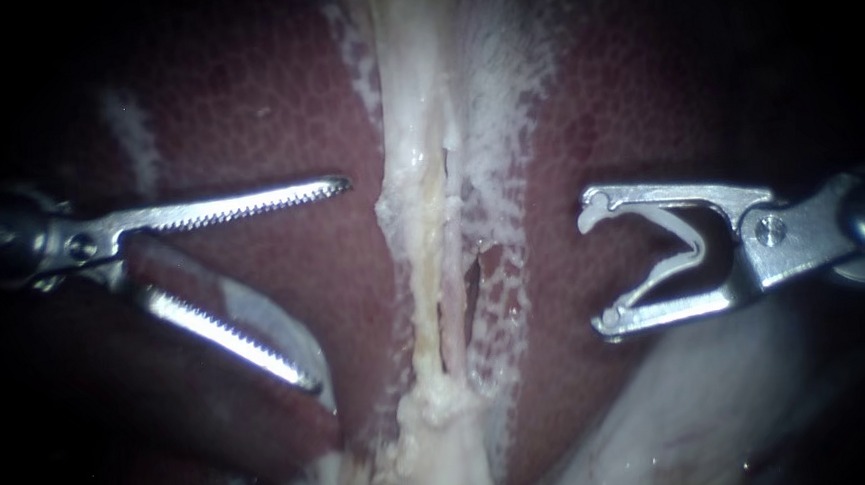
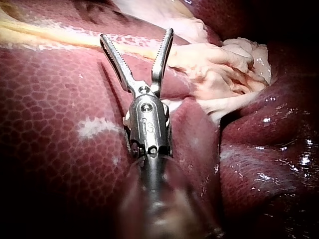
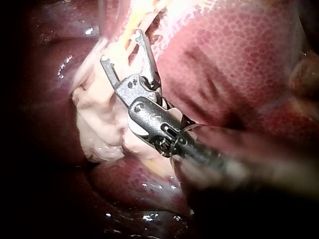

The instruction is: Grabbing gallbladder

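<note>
Close view of dark red, finely mottled liver (image 1: 264, 112) with a pale, stringy band of tissue (image 1: 421, 223) running down the middle of the endoscope view. At the band's lower end it swells into a pale, lumpy mass of fatty tissue; the band's wider upper part I judge to be the gallbladder (image 1: 435, 453), though the pictures do not settle it. My left instrument (image 1: 327, 282) enters from the left; its two long, toothed jaws are spread wide with nothing between them, the upper tip near the band but apart from it, the lower tip pointing down toward the lumpy mass without reaching it. In the left wrist view the same instrument (image 2: 135, 35) hangs over the liver, jaws parted, with the pale mass (image 2: 224, 69) lying off to one side of them. My right instrument (image 1: 599, 265) enters from the right and stops well short of the band; its hooked jaws stand apart yet carry a white clip (image 1: 688, 242) that touches both of them. In the right wrist view it (image 3: 121, 47) sits above the pale tissue, and I cannot tell whether it touches. By my reading the grab has not begun: no tissue is held; what remains is to bring my left jaws onto the gallbladder and close them on it.
</note>
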You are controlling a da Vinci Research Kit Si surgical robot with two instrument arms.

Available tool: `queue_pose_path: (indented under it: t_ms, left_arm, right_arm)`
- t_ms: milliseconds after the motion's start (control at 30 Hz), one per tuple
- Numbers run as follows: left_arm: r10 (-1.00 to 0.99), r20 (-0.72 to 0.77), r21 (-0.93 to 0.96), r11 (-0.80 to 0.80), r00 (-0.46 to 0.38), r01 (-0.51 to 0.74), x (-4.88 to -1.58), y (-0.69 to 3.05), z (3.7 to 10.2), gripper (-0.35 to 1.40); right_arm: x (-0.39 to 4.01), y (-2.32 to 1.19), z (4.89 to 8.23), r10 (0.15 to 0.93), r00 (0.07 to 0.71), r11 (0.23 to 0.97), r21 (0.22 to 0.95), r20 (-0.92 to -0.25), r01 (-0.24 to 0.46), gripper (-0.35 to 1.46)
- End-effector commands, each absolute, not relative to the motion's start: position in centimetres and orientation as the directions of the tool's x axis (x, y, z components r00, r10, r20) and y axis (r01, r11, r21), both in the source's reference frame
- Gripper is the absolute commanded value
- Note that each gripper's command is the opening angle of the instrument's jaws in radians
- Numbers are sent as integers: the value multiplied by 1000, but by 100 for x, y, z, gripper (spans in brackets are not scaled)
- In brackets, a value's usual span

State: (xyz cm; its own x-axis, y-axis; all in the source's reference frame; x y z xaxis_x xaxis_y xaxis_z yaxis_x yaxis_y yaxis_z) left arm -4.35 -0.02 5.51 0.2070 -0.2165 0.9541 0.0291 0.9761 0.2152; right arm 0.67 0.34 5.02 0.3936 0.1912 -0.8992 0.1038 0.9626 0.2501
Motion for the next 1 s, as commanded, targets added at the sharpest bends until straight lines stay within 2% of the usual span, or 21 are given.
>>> queue_pose_path:
  t_ms: [33,100,233,433,700,1000]
  left_arm:
    - [-216,954,215,976,207,29,-435,-2,550,113]
    - [-216,953,213,976,211,39,-435,-2,550,115]
    - [-354,911,336,934,210,119,-433,-1,550,116]
    - [-486,853,450,869,190,204,-435,4,557,108]
    - [-578,796,532,809,178,250,-452,13,572,101]
    - [-625,756,569,775,196,275,-466,4,591,93]
  right_arm:
    - [67,33,502,191,393,963,250,-899,104,60]
    - [67,33,502,191,393,963,250,-899,104,60]
    - [67,33,502,191,393,963,250,-899,104,60]
    - [68,33,503,191,394,963,250,-899,104,60]
    - [68,33,504,190,394,963,249,-899,103,60]
    - [68,33,504,190,394,963,249,-899,104,60]
